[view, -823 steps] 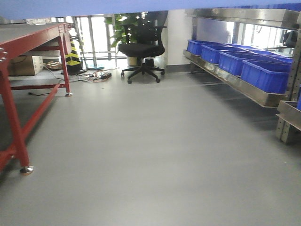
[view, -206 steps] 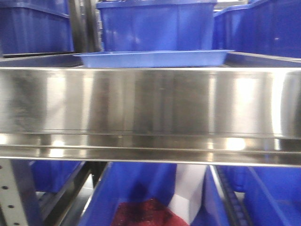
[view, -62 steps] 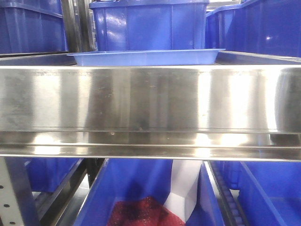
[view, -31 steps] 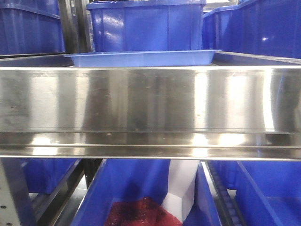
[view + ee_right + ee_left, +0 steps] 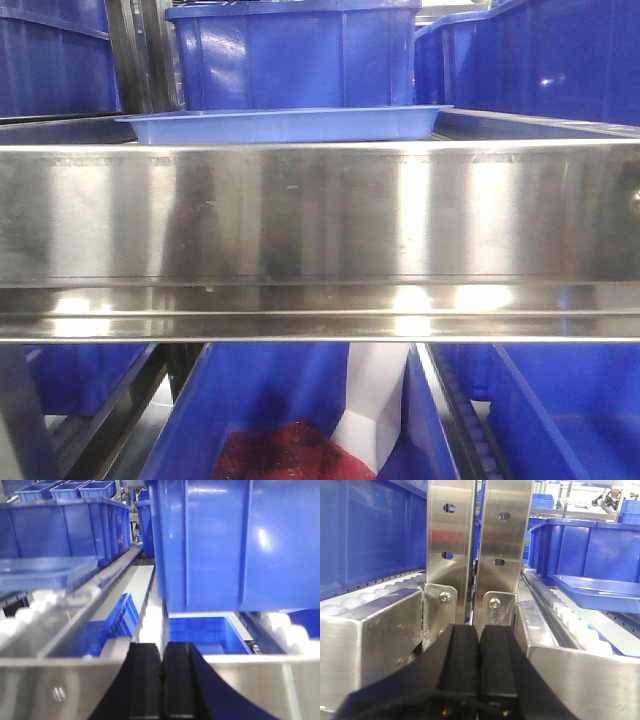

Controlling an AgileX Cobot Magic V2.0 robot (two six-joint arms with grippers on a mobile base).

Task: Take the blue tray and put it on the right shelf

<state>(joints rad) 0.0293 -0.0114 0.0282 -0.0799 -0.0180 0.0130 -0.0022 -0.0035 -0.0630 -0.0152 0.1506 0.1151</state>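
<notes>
Front view shows the blue tray (image 5: 280, 124) resting on the right shelf (image 5: 320, 215), both the left gripper (image 5: 479, 645) and the right gripper (image 5: 161, 662) closed and empty.

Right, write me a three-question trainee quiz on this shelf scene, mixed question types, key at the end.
1. True or false: the blue tray is lying on the steel shelf.
2. Multiple choice: directly behind the tray in the front view stands
A) a black chair
B) a deep blue bin
C) a red table
3. Fill in: the left pincer and the right pincer are both ____, holding nothing.

Key: 1 true; 2 B; 3 shut
</notes>
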